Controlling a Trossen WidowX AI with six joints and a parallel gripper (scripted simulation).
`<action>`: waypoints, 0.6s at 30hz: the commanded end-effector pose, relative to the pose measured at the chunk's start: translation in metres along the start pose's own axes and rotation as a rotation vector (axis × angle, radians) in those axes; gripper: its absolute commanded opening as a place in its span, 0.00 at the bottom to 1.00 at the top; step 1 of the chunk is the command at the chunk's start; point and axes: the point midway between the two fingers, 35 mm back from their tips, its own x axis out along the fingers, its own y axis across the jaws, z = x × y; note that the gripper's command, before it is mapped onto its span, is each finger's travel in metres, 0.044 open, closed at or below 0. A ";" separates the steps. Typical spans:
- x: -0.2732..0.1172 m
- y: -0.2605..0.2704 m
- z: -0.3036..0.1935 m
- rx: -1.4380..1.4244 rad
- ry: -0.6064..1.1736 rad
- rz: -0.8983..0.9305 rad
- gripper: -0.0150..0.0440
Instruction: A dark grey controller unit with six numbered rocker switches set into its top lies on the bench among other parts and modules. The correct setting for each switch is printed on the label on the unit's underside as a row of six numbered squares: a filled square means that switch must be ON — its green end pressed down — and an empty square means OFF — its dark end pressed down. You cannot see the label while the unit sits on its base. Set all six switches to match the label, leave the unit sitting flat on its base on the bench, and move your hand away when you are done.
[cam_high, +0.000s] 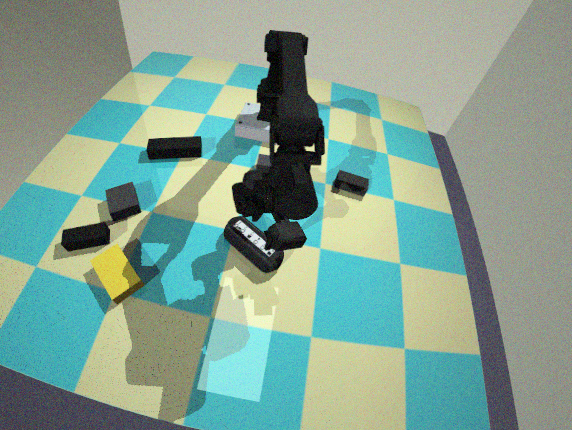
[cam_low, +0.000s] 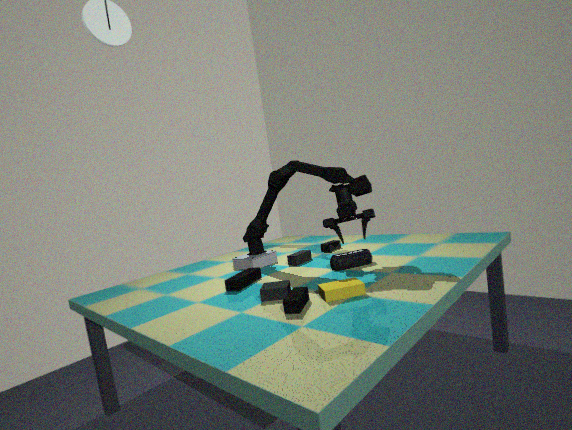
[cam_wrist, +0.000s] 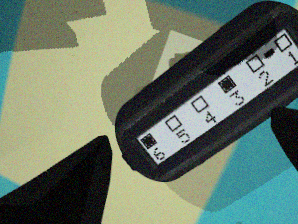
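The dark grey controller unit (cam_high: 272, 262) (cam_low: 351, 259) (cam_wrist: 165, 100) lies upside down, its white label (cam_high: 248, 233) (cam_wrist: 187, 114) facing up. In the wrist view squares 3 and 6 are filled; 1, 2, 4 and 5 are empty. A small black dash sits between 1 and 2. The rocker switches are hidden underneath. My gripper (cam_low: 354, 240) (cam_wrist: 189, 131) is open and empty above the unit, one finger beyond the end by 6, the other beside the long edge near 1 and 2. Its fingertips are hidden in the top view.
A yellow block (cam_high: 116, 272) (cam_low: 342, 291), a black block (cam_high: 86, 237) (cam_low: 296, 301), a dark grey block (cam_high: 123, 201) (cam_low: 275, 291) and a long black block (cam_high: 175, 147) (cam_low: 243, 280) lie to one side. A small dark block (cam_high: 351, 183) (cam_low: 330, 246) lies on the other side.
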 end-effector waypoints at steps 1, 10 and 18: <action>0.000 0.016 -0.005 0.349 0.059 -0.037 1.00; 0.003 0.029 -0.017 0.855 0.113 -0.141 1.00; 0.003 0.029 -0.017 0.855 0.113 -0.141 1.00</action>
